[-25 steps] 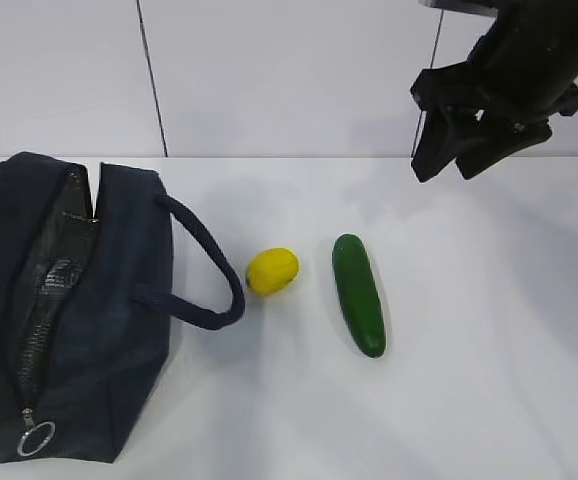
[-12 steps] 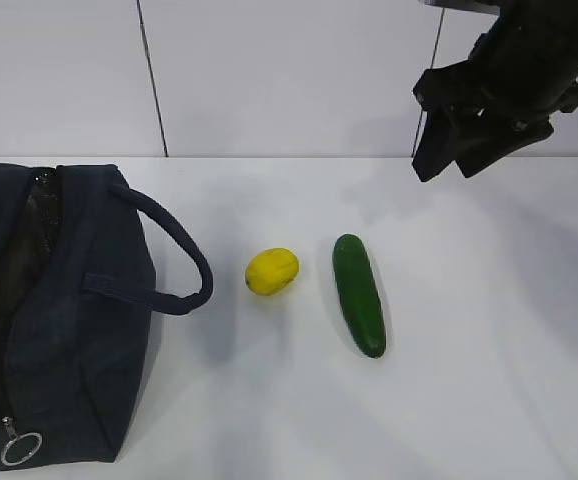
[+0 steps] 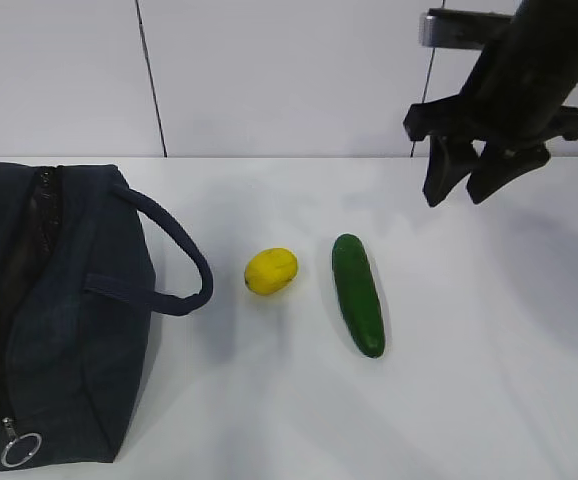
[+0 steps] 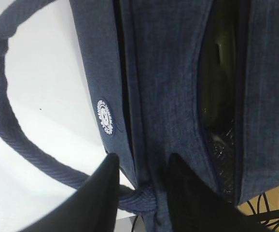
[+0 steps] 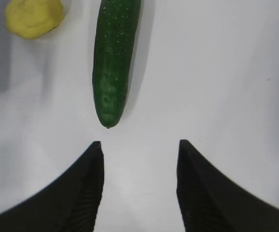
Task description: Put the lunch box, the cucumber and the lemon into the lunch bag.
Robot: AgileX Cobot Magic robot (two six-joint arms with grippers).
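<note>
While L jaws (image 4: 142, 181) pinch lunch bag (image 4: 168, 96) fabric | R jaws (image 5: 138, 186) open, empty

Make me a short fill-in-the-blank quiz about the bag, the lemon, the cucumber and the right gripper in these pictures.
1. The small yellow oval lemon lies between the long dark green cucumber and the ____.
2. The right gripper hangs above the table with its jaws ____.
3. The boxy dark navy fabric lunch bag has its top zipper ____.

Missing words: bag; open; open
</note>
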